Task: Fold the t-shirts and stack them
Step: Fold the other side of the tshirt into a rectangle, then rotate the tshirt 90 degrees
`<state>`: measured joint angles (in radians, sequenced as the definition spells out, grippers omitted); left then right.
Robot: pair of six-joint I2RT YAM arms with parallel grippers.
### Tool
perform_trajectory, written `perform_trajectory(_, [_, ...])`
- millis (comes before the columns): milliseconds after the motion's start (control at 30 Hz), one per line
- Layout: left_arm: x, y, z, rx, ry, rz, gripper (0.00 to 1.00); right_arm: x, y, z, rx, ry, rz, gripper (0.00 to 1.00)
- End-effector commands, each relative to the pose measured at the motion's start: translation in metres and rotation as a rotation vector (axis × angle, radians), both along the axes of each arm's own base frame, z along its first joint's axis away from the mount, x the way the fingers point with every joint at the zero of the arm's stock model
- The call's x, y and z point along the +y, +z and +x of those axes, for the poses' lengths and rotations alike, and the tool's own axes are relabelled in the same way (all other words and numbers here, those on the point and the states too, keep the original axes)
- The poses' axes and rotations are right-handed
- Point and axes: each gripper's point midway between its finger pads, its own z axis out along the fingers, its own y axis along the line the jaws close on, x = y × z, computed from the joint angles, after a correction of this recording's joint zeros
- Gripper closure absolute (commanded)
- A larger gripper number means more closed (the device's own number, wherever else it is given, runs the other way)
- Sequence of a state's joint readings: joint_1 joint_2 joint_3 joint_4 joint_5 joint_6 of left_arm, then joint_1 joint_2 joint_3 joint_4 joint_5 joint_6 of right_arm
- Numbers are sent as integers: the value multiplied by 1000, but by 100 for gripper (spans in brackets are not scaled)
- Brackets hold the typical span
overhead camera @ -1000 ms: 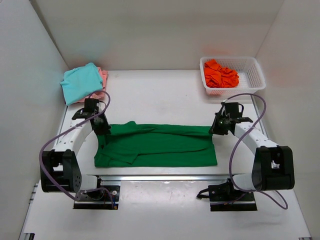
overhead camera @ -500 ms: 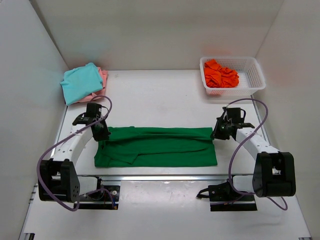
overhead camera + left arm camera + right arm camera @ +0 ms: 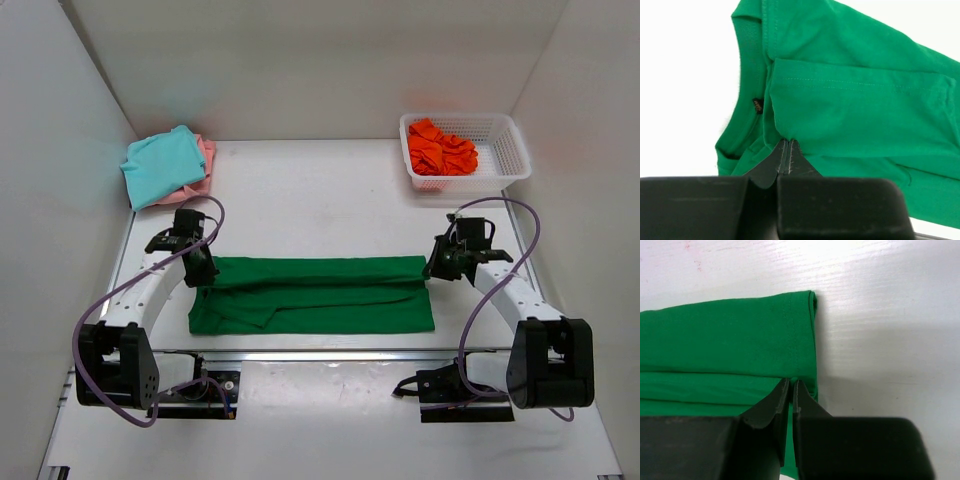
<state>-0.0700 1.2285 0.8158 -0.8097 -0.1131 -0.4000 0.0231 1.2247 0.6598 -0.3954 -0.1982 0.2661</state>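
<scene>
Both left gripper and right gripper grasp the half-folded dark green cloth t-shirt; teal t-shirt lies on pale pink t-shirt far left; bright orange t-shirt waits in white mesh basket.

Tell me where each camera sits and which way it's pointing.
Top external: above and behind the arm bases, looking down at the table; both arms show.
Left wrist: on the left arm, looking down past the shut left gripper at the green t-shirt.
Right wrist: on the right arm, looking down past the shut right gripper at its folded corner.
Shared: all three show that shirt.
</scene>
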Motion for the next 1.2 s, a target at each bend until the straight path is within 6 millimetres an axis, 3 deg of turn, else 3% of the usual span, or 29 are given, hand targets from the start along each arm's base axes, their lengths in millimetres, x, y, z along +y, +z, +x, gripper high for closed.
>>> perform_trajectory(0, [11,7,-3,-19,26,53,100,-5,-1,-5,-13,-2,-24,99])
perform_trajectory(467, [22,1,-11,9,102,69,98,1,-12,-25,24,21,-14,100])
perform_trajectory(500, [25,1,-12,11,117,76,88,-2,-11,-26,30,6,-23,96])
perform_trajectory(533, [25,1,-12,16,128,72,66,-4,-11,-29,39,-10,-31,90])
perform_trajectory(567, [26,6,-9,1,148,75,56,-8,-8,-31,42,-40,-28,79])
perform_trajectory(633, [26,12,-6,-13,162,71,52,-12,-4,-33,27,-71,-25,69])
perform_trajectory(700, [21,20,0,-33,153,58,49,-14,6,-30,-7,-89,-24,54])
perform_trajectory(767, [17,24,4,-43,156,38,48,-14,15,-23,-41,-86,-22,51])
perform_trajectory(833, [11,29,10,-60,134,18,54,-11,26,-15,-73,-66,-28,56])
perform_trajectory(900, [-2,31,15,-75,91,-29,60,-4,29,-7,-92,-50,-18,72])
perform_trajectory(1033, [-21,14,15,-47,68,-127,63,6,34,17,-129,-13,19,91])
perform_trajectory(1067, [-24,8,14,-34,81,-143,63,11,41,24,-154,2,38,92])
perform_trajectory(1167, [-38,-6,18,-37,71,-173,63,23,33,34,-127,66,34,100])
